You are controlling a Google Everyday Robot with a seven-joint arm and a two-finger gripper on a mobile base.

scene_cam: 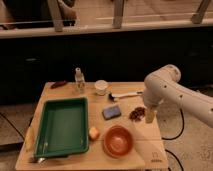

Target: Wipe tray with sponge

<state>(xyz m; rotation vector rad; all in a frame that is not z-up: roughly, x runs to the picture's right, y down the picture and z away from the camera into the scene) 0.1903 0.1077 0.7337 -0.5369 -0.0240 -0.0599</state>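
Observation:
The green tray [62, 127] lies on the left half of the wooden table [155, 150] and holds nothing. The blue-grey sponge [112, 112] lies flat on the table just right of the tray's far right corner. My gripper [150, 116] hangs pointing down from the white arm [165, 87] over the table's right side. It is to the right of the sponge, apart from it, beside a small dark red pile [137, 114].
An orange bowl [119, 141] and a yellowish lump [93, 133] sit in front of the sponge. A white cup [101, 87], a clear bottle [78, 80] and a white-handled brush [125, 95] stand along the back. A dark counter front runs behind the table.

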